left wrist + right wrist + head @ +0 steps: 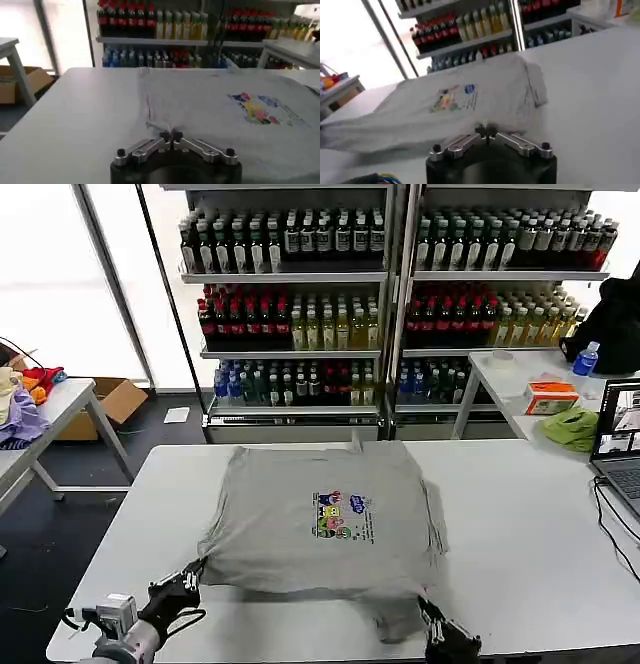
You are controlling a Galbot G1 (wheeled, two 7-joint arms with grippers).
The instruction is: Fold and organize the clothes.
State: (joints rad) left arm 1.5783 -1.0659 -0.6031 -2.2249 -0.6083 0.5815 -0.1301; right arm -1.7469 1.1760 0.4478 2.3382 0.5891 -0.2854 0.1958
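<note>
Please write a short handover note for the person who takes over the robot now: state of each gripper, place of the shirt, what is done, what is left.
Left gripper: shut on the grey shirt, at its near left hem corner.
Right gripper: shut on the near right hem edge.
Shirt: spread on the white table, chest print up, far side towards the drink shelves. One side looks already tucked under.
Done: near hem pinched by both grippers.
Left: fold it, probably lifting the hem away from the robot, then put it in order.
</note>
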